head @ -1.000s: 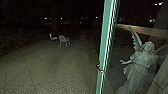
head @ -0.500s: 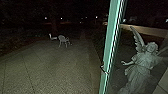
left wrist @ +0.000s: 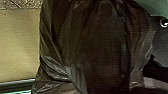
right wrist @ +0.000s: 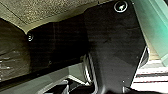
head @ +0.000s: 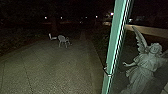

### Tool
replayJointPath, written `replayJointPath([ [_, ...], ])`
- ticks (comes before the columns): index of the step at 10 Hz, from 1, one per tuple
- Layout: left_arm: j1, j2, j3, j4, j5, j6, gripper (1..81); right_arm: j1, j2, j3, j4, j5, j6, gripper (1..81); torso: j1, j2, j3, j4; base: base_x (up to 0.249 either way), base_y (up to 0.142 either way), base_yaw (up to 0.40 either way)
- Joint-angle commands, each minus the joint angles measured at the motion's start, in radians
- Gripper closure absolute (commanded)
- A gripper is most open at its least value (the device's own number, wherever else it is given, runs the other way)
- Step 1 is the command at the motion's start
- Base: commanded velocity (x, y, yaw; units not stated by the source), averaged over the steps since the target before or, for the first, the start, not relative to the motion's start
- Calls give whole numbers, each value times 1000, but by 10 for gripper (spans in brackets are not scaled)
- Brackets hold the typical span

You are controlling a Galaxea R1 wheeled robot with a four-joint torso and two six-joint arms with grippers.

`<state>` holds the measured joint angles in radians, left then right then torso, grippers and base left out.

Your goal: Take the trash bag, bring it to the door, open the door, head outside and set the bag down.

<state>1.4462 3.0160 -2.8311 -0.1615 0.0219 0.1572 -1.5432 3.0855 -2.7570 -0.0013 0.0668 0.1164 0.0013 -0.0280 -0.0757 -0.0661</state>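
Note:
The black trash bag hangs large and close in the left wrist view, its plastic drawn into folds. Part of the same dark plastic of the bag shows in the right wrist view, beside the robot's dark plate. A green upright of the door stands right of centre in the head view, with a small metal fitting low on it. Beyond it on the left lies the paved yard.
A pale winged statue stands close on the right, past the green upright. Far out on the paving are a light chair and another pale seat. Small lights dot the dark background.
The head camera has shifted: the green upright and the statue show farther right than before, while the distant chairs keep nearly the same place.

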Motion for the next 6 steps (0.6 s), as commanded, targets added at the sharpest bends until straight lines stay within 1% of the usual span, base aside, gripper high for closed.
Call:
replayJointPath([
  [1,-51,-9,-10,7,55,5,811,40,4,2,-3,-53,-1,10,0,0,0,0,91,0,0],
  [5,-51,-9,-10,5,56,5,811,38,4,4,-3,-53,-1,10,1,1,0,0,91,0,0],
  [6,-51,-9,-10,5,55,5,811,39,4,4,-3,-53,-1,10,-1,0,0,75,91,0,0],
])
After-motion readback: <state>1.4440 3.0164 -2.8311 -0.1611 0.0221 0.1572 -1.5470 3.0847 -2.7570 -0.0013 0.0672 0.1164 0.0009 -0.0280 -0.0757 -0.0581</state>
